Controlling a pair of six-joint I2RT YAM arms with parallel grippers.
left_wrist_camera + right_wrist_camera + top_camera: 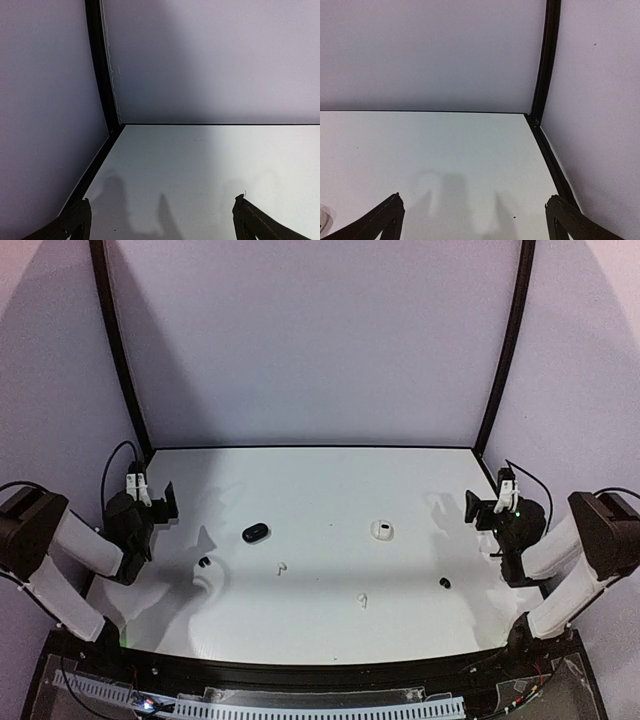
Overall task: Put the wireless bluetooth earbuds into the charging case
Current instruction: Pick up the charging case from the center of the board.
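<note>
In the top view a black charging case (255, 532) lies left of centre and a white charging case (381, 530) right of centre, both on the white table (320, 480). One black earbud (204, 562) lies near the left, another black earbud (444, 582) near the right. Two white earbuds (282, 566) (362, 599) lie in the middle front. My left gripper (163, 500) is open and empty at the left edge, apart from everything. My right gripper (473, 510) is open and empty at the right edge. Both wrist views show only bare table between the open left gripper (162, 217) and right gripper (472, 215).
White walls with black corner posts (118, 345) (505, 345) enclose the table on three sides. The left wrist view shows the back left corner post (102, 75), the right wrist view the back right post (545, 60). A black rail (320, 680) runs along the near edge.
</note>
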